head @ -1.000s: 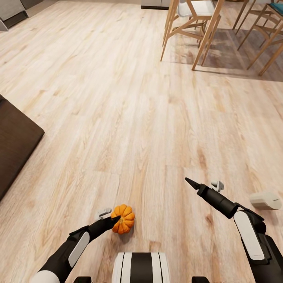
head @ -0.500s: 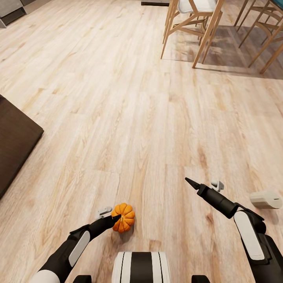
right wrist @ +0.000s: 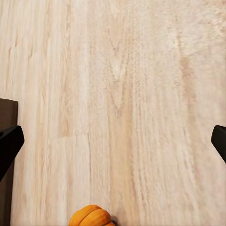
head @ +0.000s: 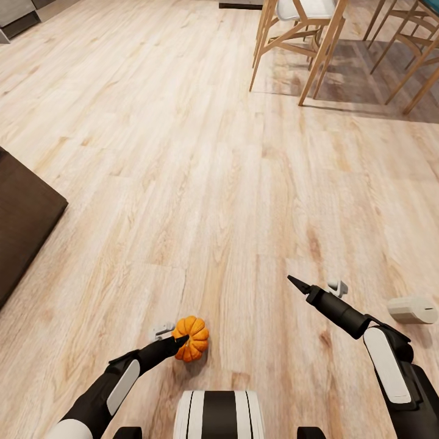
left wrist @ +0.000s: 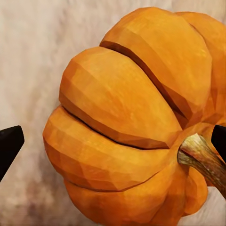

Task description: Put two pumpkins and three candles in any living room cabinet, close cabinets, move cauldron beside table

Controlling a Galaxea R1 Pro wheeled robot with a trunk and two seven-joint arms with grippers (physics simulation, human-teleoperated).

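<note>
A small orange pumpkin (head: 192, 339) with a short stem sits on the wood floor just ahead of my base. My left gripper (head: 172, 334) is low at the pumpkin's left side and open. In the left wrist view the pumpkin (left wrist: 127, 127) sits close up between the two dark fingertips (left wrist: 9, 147), and I cannot tell whether they touch it. My right gripper (head: 317, 285) hovers open over bare floor with nothing in it. An off-white candle (head: 413, 309) lies on its side on the floor just right of that arm. The right wrist view catches the pumpkin (right wrist: 92, 216) at the frame's edge.
A low dark brown furniture piece (head: 24, 222) juts in from the left edge. Wooden chairs (head: 305, 36) stand at the far right on a darker floor patch. Open wood floor (head: 201, 171) stretches ahead between them.
The head view shifted slightly a second ago. The arms, pumpkin and candle have stayed where they were.
</note>
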